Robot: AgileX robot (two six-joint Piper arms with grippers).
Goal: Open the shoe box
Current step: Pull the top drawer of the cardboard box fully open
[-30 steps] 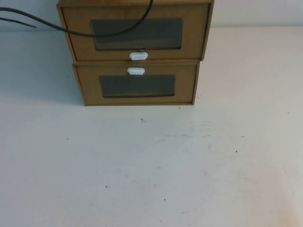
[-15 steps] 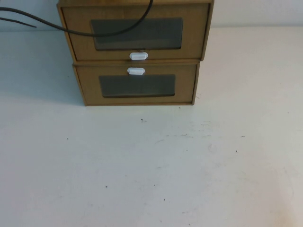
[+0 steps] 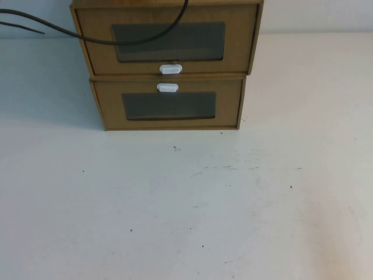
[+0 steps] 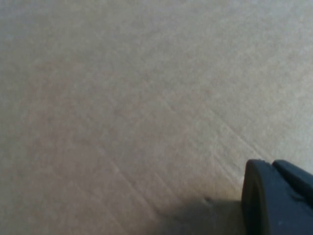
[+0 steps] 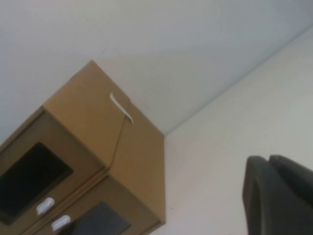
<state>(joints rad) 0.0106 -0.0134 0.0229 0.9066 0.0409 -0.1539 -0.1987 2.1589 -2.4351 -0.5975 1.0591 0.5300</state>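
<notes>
Two brown shoe boxes stand stacked at the table's far edge, the upper box (image 3: 166, 38) on the lower box (image 3: 169, 105). Each front has a dark window and a white handle: the upper handle (image 3: 171, 69) and the lower handle (image 3: 168, 87). Both fronts are closed. No arm shows in the high view. In the right wrist view my right gripper (image 5: 270, 159) is shut and empty over the white table, off to the right of the stacked boxes (image 5: 98, 127). My left gripper (image 4: 272, 163) is shut, close over a tan scratched surface that I cannot identify.
A black cable (image 3: 116, 41) hangs across the upper box's window, and a second cable runs off at the far left. The white table (image 3: 186, 204) stretches in front of the boxes. A white wall rises behind the boxes.
</notes>
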